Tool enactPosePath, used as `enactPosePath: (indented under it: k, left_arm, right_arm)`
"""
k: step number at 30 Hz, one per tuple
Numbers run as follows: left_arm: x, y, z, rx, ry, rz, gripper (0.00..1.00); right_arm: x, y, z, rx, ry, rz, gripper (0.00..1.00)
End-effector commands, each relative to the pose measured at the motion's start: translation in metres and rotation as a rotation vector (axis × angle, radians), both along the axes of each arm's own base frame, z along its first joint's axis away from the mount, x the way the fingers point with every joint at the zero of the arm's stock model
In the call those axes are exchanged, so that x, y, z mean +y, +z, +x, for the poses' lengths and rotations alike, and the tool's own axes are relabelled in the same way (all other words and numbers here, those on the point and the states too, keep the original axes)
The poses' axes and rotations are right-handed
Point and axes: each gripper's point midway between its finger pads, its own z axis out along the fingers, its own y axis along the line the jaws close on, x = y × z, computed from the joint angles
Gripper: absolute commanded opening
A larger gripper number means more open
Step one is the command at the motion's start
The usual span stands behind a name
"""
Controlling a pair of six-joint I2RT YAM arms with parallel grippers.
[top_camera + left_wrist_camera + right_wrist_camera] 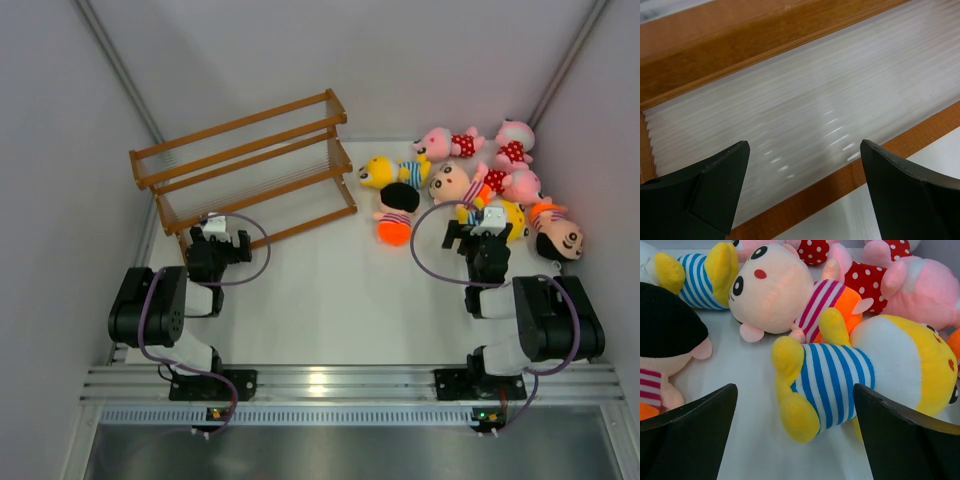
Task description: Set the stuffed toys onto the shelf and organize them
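The brown wooden stepped shelf (240, 170) stands at the back left with no toys on it. The stuffed toys lie in a pile at the back right: a yellow striped doll (385, 172), a black-haired doll (398, 210), pink polka-dot dolls (447, 143), and a peach-faced doll (452, 183). My left gripper (213, 228) is open and empty at the shelf's lowest tier (805, 115); it also shows in the left wrist view (804, 150). My right gripper (487, 222) is open (795, 390), just in front of a yellow blue-striped doll (840, 375) lying on its side; it does not touch the doll.
White walls close in the table on the left, back and right. A black-haired doll (555, 232) lies by the right wall. In the right wrist view a peach-faced doll (772, 290), a second yellow doll (700, 272) and a pink doll (900, 285) crowd behind the near one.
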Motion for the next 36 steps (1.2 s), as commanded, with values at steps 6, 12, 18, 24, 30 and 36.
enactPosePath:
  k: [6,12,18,24,30,36]
  left_arm:
    - [0.002,0.019,0.011,-0.068,0.008,-0.014,0.98]
    - [-0.009,0.053,0.010,-0.040,-0.052,-0.039,0.98]
    - [-0.049,0.009,-0.025,0.208,-0.365,0.064,0.98]
    - [-0.036,0.011,-0.047,0.359,-0.379,0.196,0.98]
    - [-0.031,0.035,-0.082,0.506,-0.415,0.228,0.98]
    - [-0.031,0.072,-0.126,0.624,-0.439,0.210,0.98]
  right_arm:
    - [0.003,0.018,0.006,-0.057,0.002,0.015,1.00]
    - [-0.005,0.041,-0.010,-0.006,-0.083,0.138,0.99]
    - [0.003,0.103,-0.038,0.033,-0.100,0.312,0.97]
    - [0.011,0.103,-0.056,0.296,-0.140,0.389,0.91]
    - [0.080,0.082,-0.049,0.387,0.132,0.531,0.68]
    - [0.143,0.051,-0.016,0.484,0.245,0.520,0.73]
